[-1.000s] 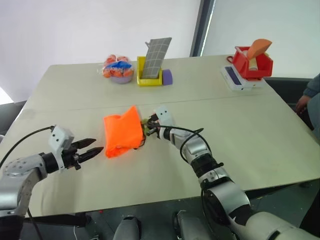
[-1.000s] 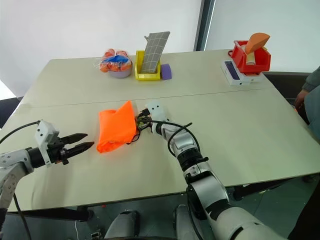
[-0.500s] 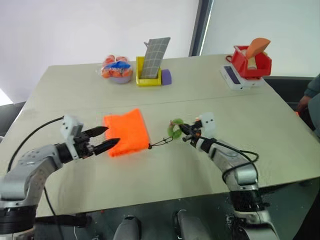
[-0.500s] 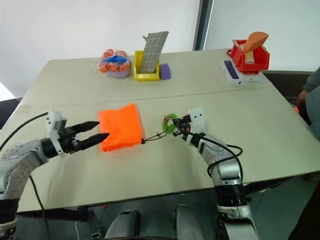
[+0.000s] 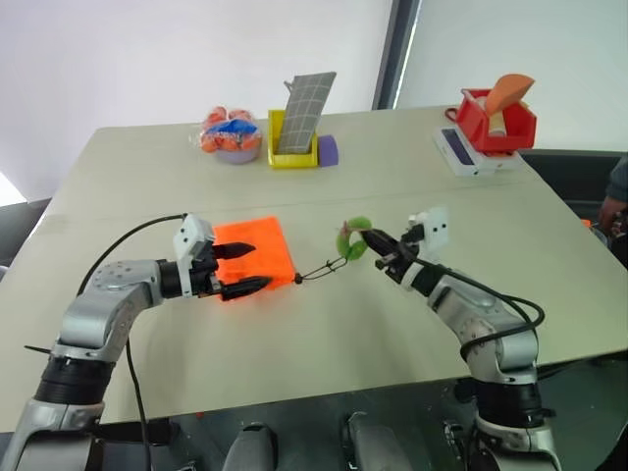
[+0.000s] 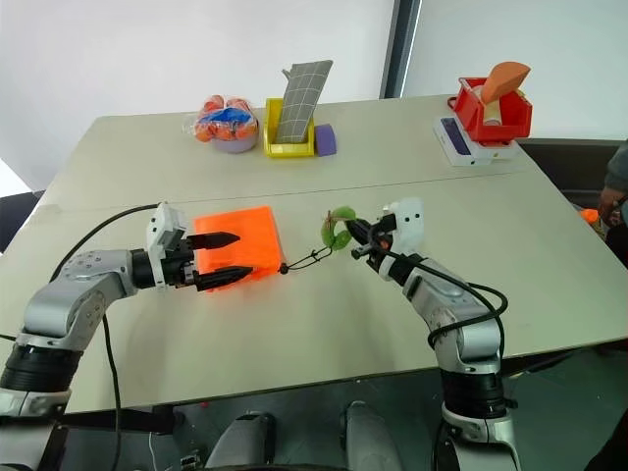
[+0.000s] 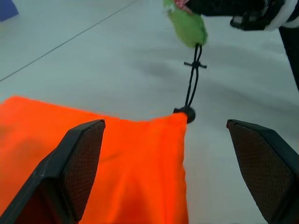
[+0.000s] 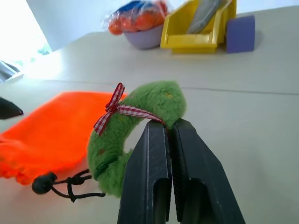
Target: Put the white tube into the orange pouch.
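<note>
Fingers of the left gripper point(image 6: 224, 257) are spread wide at centre-left of the frame, straddling the near edge of the orange pouch point(image 6: 238, 238), which lies flat on the desk point(image 6: 324, 324). Right gripper point(image 5: 372, 239), mid-frame, is clenched on the green fuzzy ring point(image 5: 350, 238), its black cord point(image 5: 319, 272) running to the pouch's corner. Along the top: clear bag of orange balls point(image 5: 232, 134), yellow bin point(image 5: 291, 149), red bin point(image 5: 496, 120). The white tube sits in the red bin.
</note>
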Robot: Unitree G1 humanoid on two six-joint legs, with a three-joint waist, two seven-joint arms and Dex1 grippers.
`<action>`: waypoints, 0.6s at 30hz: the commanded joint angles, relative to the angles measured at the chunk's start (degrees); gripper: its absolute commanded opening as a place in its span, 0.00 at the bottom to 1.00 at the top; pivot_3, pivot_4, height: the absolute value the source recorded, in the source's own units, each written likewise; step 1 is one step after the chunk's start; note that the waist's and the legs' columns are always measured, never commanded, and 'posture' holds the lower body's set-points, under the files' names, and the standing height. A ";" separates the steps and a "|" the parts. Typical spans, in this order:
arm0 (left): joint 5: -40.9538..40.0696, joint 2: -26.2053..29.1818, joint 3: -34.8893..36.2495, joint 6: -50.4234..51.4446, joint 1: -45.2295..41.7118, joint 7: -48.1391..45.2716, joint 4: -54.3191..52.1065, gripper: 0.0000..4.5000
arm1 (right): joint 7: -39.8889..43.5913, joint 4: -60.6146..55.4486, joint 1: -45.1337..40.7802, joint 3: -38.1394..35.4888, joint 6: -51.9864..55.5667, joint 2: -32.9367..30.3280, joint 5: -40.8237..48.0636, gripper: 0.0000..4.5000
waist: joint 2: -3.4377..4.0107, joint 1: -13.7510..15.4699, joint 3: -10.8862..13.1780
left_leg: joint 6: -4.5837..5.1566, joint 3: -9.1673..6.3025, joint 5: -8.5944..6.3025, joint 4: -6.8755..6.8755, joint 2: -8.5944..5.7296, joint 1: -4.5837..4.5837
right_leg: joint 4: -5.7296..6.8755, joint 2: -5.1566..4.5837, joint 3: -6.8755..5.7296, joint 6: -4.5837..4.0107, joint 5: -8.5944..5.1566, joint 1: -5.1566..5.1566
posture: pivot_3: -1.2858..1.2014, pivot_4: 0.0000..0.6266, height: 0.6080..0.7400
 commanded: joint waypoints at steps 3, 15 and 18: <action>3.10 0.99 -0.47 -4.17 -2.26 -2.65 3.02 0.99 | -0.87 -2.20 -2.02 0.17 -0.35 0.76 2.27 0.00 | 0.01 0.04 0.00 | 0.00 0.00 0.00 0.00 0.00 0.00 | 0.00 -0.01 0.00 -0.04 0.02 0.00 | 0.52 0.24 1.00; 3.88 -0.36 -2.25 -4.36 -3.27 -4.94 1.09 0.99 | 1.21 -2.62 -2.63 2.93 -2.51 0.62 2.79 0.00 | 0.01 0.04 0.01 | 0.00 0.00 0.00 -0.02 0.00 -0.01 | 0.00 -0.01 0.00 -0.04 0.02 0.00 | 0.52 0.24 1.00; 5.03 -1.02 -5.16 -3.47 -5.76 -5.86 0.82 0.99 | 2.04 -3.15 -2.95 3.22 -2.97 0.47 3.55 0.00 | 0.00 0.23 0.01 | 0.00 0.00 0.00 0.00 0.00 -0.03 | 0.00 -0.01 0.00 -0.04 0.02 0.01 | 0.52 0.24 1.00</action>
